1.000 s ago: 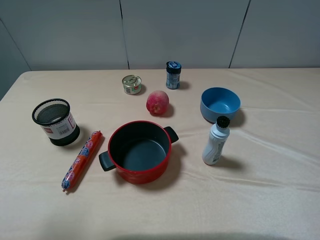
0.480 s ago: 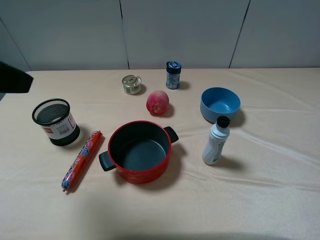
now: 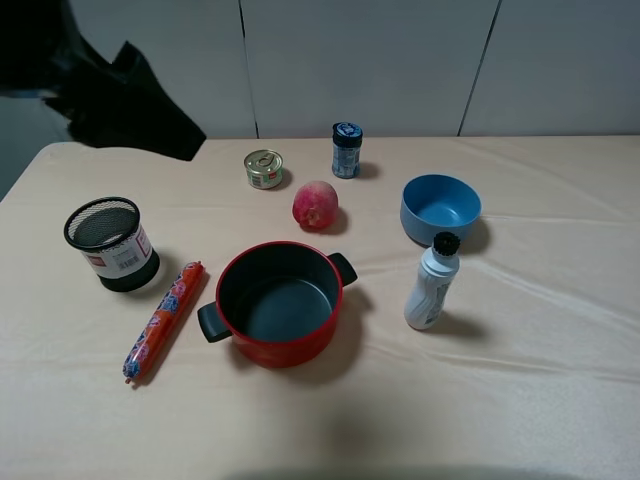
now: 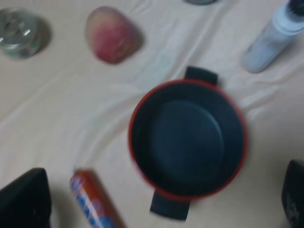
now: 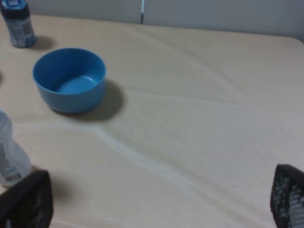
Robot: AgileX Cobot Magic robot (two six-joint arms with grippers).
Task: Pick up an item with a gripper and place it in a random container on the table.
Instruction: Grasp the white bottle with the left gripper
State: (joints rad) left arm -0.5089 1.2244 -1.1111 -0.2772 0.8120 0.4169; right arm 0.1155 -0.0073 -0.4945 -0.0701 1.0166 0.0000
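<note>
Ext. high: L arm [image 3: 120,95] a dark blur above the far-left table [image 3: 540,400] corner. Bottle [image 3: 432,285] upright, betw. red pot [image 3: 280,303] & blue bowl [image 3: 440,208], near bowl. Mesh cup [image 3: 110,243] at left, well apart from bottle.

L wrist: L gripper [image 4: 159,192] spread wide, nothing betw. fingers [image 4: 23,199]; pot, sausage [image 4: 92,204], fruit [image 4: 111,33] below.

R wrist: R gripper [image 5: 156,197] wide, nothing held; bottle at one finger [image 5: 26,199], not touching.

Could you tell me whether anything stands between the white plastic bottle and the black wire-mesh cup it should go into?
Yes: the red pot with black handles sits directly between the white black-capped plastic bottle and the round black wire-mesh cup. The orange wrapped sausage lies just beside that line, near the cup.
</note>
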